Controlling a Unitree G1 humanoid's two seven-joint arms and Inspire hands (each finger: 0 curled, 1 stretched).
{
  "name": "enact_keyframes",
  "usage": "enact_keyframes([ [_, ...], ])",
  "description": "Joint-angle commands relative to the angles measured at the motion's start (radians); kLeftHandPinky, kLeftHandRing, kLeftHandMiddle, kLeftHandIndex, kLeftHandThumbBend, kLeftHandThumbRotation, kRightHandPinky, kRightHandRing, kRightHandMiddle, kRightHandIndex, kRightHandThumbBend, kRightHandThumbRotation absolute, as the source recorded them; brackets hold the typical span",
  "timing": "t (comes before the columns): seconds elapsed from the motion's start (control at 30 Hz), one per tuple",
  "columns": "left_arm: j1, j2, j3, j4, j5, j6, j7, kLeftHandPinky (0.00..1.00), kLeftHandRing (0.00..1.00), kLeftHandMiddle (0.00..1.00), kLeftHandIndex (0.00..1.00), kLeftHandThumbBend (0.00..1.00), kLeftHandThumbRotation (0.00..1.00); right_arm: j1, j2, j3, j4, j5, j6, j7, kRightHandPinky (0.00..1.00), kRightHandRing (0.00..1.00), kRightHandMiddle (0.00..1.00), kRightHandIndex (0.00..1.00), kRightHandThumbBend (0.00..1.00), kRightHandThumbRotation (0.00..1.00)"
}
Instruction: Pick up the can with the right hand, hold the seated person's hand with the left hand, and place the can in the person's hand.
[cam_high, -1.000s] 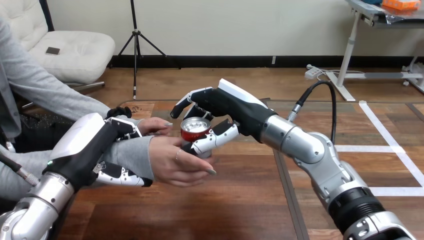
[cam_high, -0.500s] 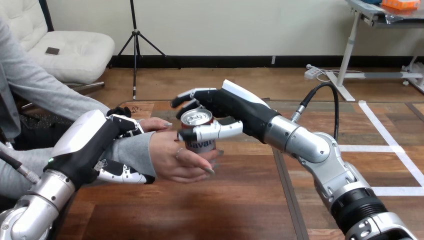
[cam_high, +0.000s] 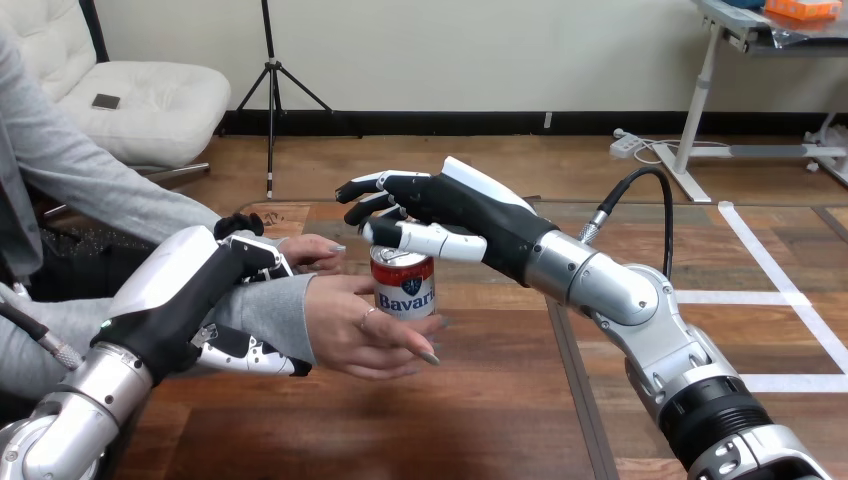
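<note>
Right, the can (cam_high: 405, 288) stands upright in the person's hand (cam_high: 352, 328), just under the right hand (cam_high: 450, 205), whose fingers are spread. The left hand (cam_high: 190, 288) curls round the person's wrist (cam_high: 275, 310).

The can (cam_high: 405, 290) stood upright in the person's hand (cam_high: 350, 328). The right hand (cam_high: 452, 205) hung just over its top, fingers relaxed. The left hand (cam_high: 195, 290) curled round the person's wrist (cam_high: 278, 308).

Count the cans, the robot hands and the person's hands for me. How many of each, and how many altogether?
1 can
2 robot hands: left hand, right hand
2 hands of the person: one with the can in it, one behind
Total: 5
</note>
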Motion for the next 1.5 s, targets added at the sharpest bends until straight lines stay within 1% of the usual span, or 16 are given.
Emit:
enact_keyframes([
  [0.0,-0.058,-0.025,-0.003,-0.086,-0.039,-0.008,0.000,0.20,0.25,0.33,0.41,0.76,0.00,-0.019,-0.009,-0.036,-0.016,0.031,-0.016,-0.002,0.64,0.80,0.82,0.85,1.00,1.00],
  [0.23,-0.060,-0.026,-0.003,-0.080,-0.035,-0.016,0.005,0.21,0.25,0.32,0.41,0.77,0.00,-0.013,-0.022,-0.034,-0.017,0.032,-0.025,-0.008,0.67,0.81,0.83,0.86,1.00,1.00],
  [0.53,-0.065,-0.024,-0.005,-0.066,-0.029,-0.036,0.014,0.21,0.24,0.32,0.41,0.78,0.00,-0.003,-0.032,-0.042,-0.025,0.040,-0.026,-0.007,0.68,0.79,0.82,0.85,1.00,1.00],
  [0.63,-0.061,-0.026,-0.004,-0.074,-0.033,-0.026,0.010,0.20,0.24,0.31,0.41,0.78,0.00,0.002,-0.035,-0.045,-0.030,0.044,-0.023,-0.006,0.68,0.79,0.82,0.85,1.00,1.00],
  [0.93,-0.056,-0.024,-0.004,-0.080,-0.030,-0.026,0.009,0.19,0.24,0.31,0.40,0.78,0.00,0.024,-0.038,-0.064,-0.055,0.068,-0.019,0.001,0.69,0.78,0.81,0.84,1.00,1.00],
  [1.07,-0.044,-0.024,-0.001,-0.096,-0.032,-0.015,0.006,0.20,0.25,0.32,0.41,0.77,0.00,0.052,-0.032,-0.083,-0.089,0.099,-0.001,0.010,0.69,0.78,0.80,0.83,1.00,1.00],
  [1.13,-0.040,-0.025,-0.001,-0.101,-0.031,-0.012,0.007,0.21,0.25,0.33,0.41,0.77,0.00,0.060,-0.032,-0.085,-0.100,0.105,0.004,0.012,0.69,0.78,0.80,0.83,1.00,1.00],
  [1.2,-0.036,-0.025,0.001,-0.102,-0.032,-0.018,0.011,0.21,0.25,0.33,0.41,0.77,0.00,0.078,-0.031,-0.093,-0.120,0.119,0.000,0.015,0.69,0.78,0.80,0.83,1.00,1.00],
  [1.27,-0.031,-0.024,0.003,-0.106,-0.031,-0.017,0.012,0.22,0.26,0.33,0.41,0.78,0.00,0.103,-0.029,-0.105,-0.154,0.146,0.010,0.025,0.69,0.77,0.80,0.83,1.00,1.00],
  [1.33,-0.028,-0.023,0.003,-0.109,-0.030,-0.016,0.012,0.22,0.26,0.33,0.41,0.78,0.00,0.115,-0.028,-0.109,-0.172,0.156,0.019,0.030,0.69,0.77,0.80,0.83,1.00,1.00],
  [1.4,-0.024,-0.019,0.004,-0.118,-0.024,-0.005,0.009,0.22,0.26,0.34,0.41,0.78,0.00,0.135,-0.028,-0.115,-0.199,0.164,0.024,0.024,0.69,0.77,0.80,0.83,1.00,1.00],
  [1.47,-0.021,-0.014,0.003,-0.122,-0.035,-0.001,-0.008,0.23,0.27,0.34,0.41,0.78,0.00,0.158,-0.026,-0.124,-0.225,0.178,0.022,0.019,0.69,0.76,0.79,0.83,1.00,1.00],
])
